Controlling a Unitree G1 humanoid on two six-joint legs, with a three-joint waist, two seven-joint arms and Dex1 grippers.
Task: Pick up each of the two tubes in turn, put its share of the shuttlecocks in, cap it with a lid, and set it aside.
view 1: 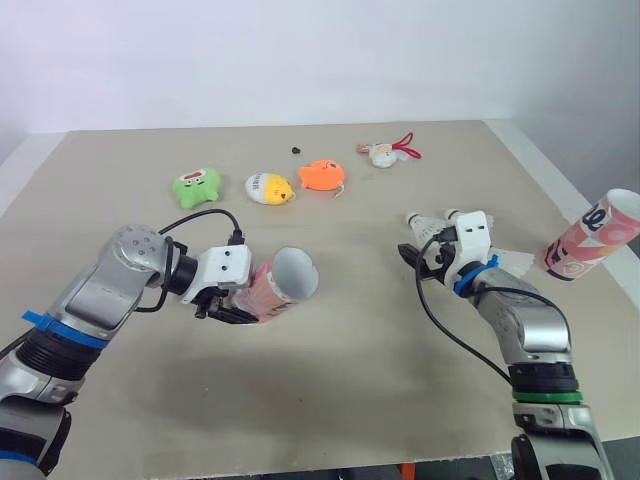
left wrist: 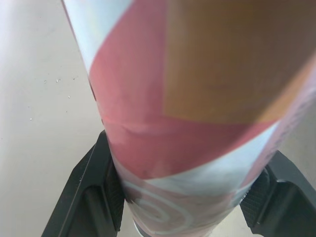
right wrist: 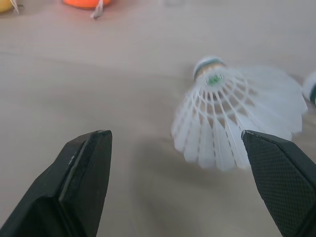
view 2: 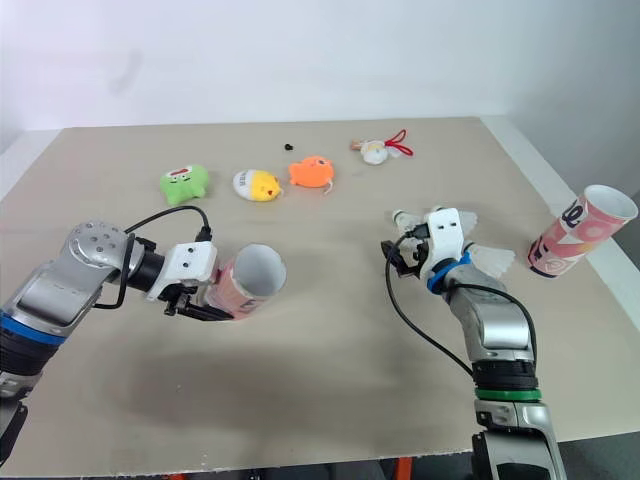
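My left gripper (view 1: 232, 300) is shut on a pink and white patterned tube (view 1: 280, 282), held tilted just above the table with its open mouth (view 2: 260, 268) facing right. In the left wrist view both black fingers (left wrist: 94, 192) press the tube's (left wrist: 197, 98) sides. My right gripper (view 1: 418, 258) stands open with nothing between its fingers, low over the table. A white shuttlecock (right wrist: 232, 118) lies just ahead of it, and another (right wrist: 310, 89) lies beside that. A further shuttlecock (view 1: 515, 262) rests right of the right wrist. The second tube (view 1: 593, 235) stands tilted at the table's right edge.
Along the far side of the beige table (view 1: 330, 380) lie a green plush (view 1: 197, 187), a yellow and white plush (view 1: 270, 187), an orange plush (view 1: 322, 175) and a white toy with a red strap (view 1: 385, 152). A small black item (view 1: 296, 150) lies behind them.
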